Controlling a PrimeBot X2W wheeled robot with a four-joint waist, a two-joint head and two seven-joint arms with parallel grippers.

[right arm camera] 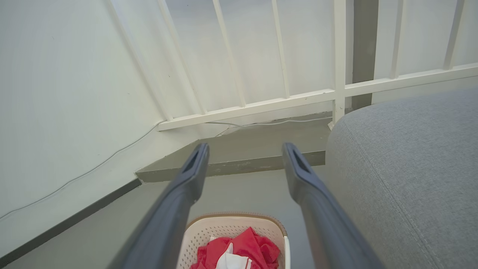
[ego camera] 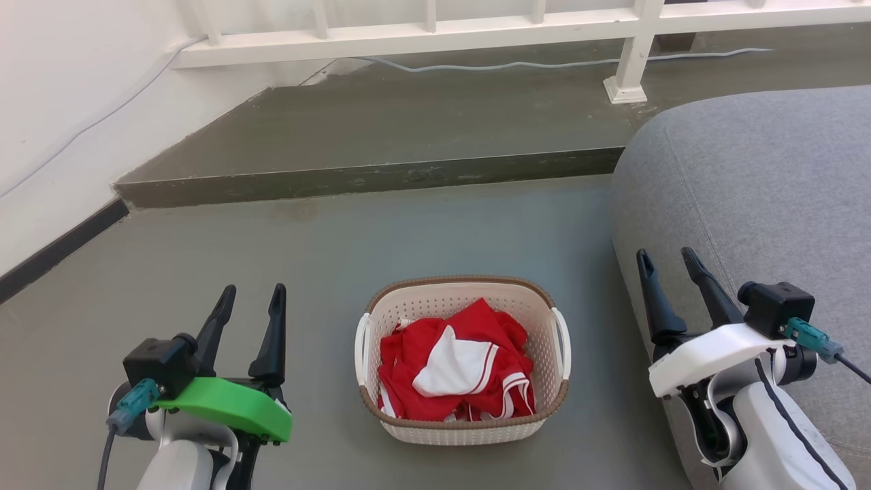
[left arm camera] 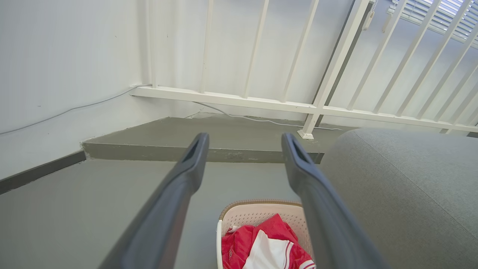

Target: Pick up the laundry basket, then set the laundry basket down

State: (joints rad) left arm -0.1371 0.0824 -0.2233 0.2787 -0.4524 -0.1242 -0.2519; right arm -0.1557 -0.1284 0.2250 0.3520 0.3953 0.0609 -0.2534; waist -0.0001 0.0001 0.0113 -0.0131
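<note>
Both grippers are hanging open and empty: my left gripper [ego camera: 253, 292] is hovering to the left of the laundry basket [ego camera: 463, 280] and my right gripper [ego camera: 665, 255] to its right, neither touching it. The laundry basket is sitting upright on the grey floor [ego camera: 204, 258] between them, holding a crumpled red and white garment [ego camera: 469, 361]. A grey sofa [ego camera: 748, 190] is lying just beside my right gripper. A raised step [ego camera: 381, 136] and white railing [ego camera: 422, 30] are standing beyond.
</note>
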